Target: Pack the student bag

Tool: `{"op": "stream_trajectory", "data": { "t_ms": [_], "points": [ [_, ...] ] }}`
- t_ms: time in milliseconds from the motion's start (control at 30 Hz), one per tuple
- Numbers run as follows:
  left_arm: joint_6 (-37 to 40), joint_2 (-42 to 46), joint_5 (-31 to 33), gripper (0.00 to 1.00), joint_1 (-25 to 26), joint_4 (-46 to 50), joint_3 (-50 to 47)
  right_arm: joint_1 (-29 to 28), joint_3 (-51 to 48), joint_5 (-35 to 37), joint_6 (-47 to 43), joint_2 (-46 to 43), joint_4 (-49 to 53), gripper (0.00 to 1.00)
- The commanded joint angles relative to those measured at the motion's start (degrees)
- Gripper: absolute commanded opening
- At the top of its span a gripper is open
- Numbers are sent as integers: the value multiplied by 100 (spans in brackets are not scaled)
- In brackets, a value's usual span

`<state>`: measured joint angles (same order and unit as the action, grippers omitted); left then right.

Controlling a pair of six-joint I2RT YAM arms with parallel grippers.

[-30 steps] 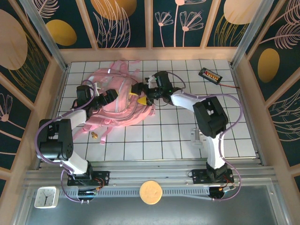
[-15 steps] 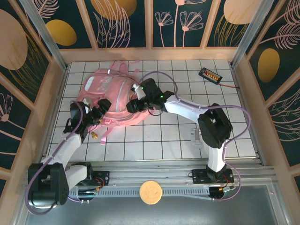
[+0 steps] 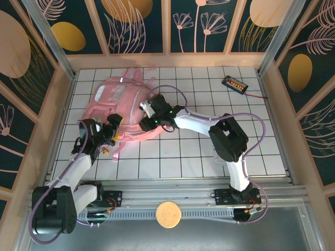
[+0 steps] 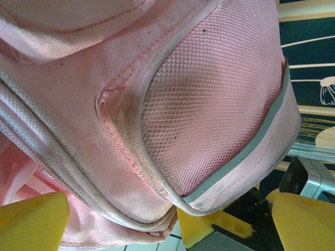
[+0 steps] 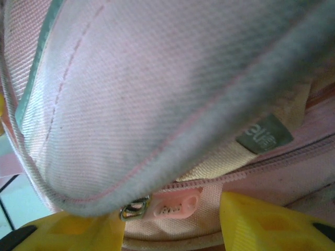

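One soft, probably nylon student bag (image 3: 120,99)

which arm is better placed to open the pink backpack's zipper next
Probably right: the right gripper has its fingers either side of the pink zipper pull on the student bag. The left gripper stands open, facing the mesh side pocket.

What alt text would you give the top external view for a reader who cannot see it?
A pink student bag lies on a white tiled table. The right pincer is at its right side; the left pincer, open, is at its near edge.
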<state>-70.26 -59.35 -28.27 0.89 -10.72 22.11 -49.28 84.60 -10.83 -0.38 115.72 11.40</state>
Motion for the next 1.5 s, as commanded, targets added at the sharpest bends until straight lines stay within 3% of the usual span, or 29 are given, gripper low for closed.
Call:
{"op": "stream_trajectory", "data": {
  "t_ms": [0, 67, 100, 200, 433, 667, 933, 1200, 1233, 1300, 1467],
  "points": [
    [-308, -72, -221, 99, 26, -261, -132, -99, 9, 605, -506, 176, -369, 51],
    [-306, -85, -218, 99, 26, -281, -145, -100, 11, 642, -604, 228, -424, 49],
    [-295, -84, -221, 99, 26, -281, -145, -104, 31, 639, -658, 253, -420, 42],
    [-250, -77, -203, 99, 26, -229, -120, -108, 67, 652, -726, 312, -425, 1],
    [-608, 35, -223, 99, 41, -584, -42, -108, -42, 522, -705, -72, -211, 0],
    [-1185, -349, 44, 98, 459, -1384, 126, -133, 96, -245, -322, -392, 97, 0],
    [-1555, -873, 300, 86, 660, -2127, 20, -382, 331, -403, -120, -318, 262, 0],
    [-1713, -1366, 346, 58, 659, -2757, -39, -495, 404, -385, -68, -220, 308, 0],
    [-1644, -1416, 304, 47, 658, -2751, -11, -495, 408, -377, -67, -208, 327, 0],
    [-1458, -1445, 287, 0, 661, -2598, 19, -495, 430, -346, -74, -203, 355, 0],
    [-651, -1267, 422, 0, 479, -1586, 139, -454, 539, 43, -379, -182, 830, 0]
  ]
}}
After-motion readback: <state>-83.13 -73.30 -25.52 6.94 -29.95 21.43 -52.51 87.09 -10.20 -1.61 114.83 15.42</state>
